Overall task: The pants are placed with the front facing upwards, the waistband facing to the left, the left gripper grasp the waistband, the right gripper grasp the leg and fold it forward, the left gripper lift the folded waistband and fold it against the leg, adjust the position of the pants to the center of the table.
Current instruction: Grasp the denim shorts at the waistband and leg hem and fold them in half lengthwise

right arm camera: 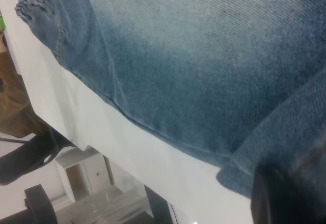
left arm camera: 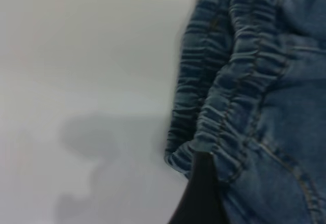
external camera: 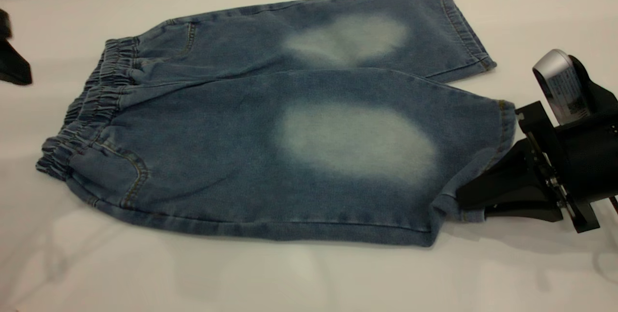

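Observation:
The blue denim pants (external camera: 270, 123) lie flat and front up on the white table (external camera: 289, 278), with a pale oval on each thigh. The gathered waistband (external camera: 91, 104) points left. My left gripper (external camera: 21, 73) hovers at the far left, a short gap away from the waistband (left arm camera: 224, 96). Only one of its black fingers (left arm camera: 201, 193) shows, off to one side. My right gripper (external camera: 466, 201) comes in low from the right and is shut on the hem corner of the near leg (external camera: 473, 157), which bunches there. The denim (right arm camera: 204, 66) hides only the tip of its lower finger.
The far leg (external camera: 386, 32) reaches toward the table's back edge. Bare tabletop surrounds the pants. Past the table's side edge (right arm camera: 102, 132), the right wrist view shows a white cabinet (right arm camera: 84, 173) and a black stand (right arm camera: 30, 158) lower down.

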Controlling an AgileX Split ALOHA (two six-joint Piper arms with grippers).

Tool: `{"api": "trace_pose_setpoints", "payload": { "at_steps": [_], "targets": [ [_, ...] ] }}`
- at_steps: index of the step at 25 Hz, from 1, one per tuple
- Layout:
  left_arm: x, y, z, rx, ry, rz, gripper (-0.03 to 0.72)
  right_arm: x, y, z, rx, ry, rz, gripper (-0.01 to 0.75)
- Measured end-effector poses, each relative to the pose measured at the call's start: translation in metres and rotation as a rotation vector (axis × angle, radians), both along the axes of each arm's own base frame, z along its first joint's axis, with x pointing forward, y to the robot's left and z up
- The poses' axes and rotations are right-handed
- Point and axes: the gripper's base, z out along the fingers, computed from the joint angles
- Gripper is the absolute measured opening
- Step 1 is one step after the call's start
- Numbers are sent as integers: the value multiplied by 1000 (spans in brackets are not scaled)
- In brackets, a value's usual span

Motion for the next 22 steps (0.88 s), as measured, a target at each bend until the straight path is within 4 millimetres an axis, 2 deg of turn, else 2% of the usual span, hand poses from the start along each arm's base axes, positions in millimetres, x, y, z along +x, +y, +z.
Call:
{"api": "trace_pose_setpoints", "payload": {
  "at_steps": [4, 9, 18, 22],
  "targets": [
    [3, 0, -26, -2, 93, 10, 531, 0, 0, 0, 0, 0, 0, 13],
    [11, 1, -52, 10, 109, 14, 531, 0, 0, 0, 0, 0, 4, 13],
    [34, 1, -79, 37, 127, -18, 531, -1, 0, 0, 0, 0, 10, 13],
    [34, 1, -88, 38, 154, -20, 531, -1, 0, 0, 0, 0, 10, 14]
  ]
}}
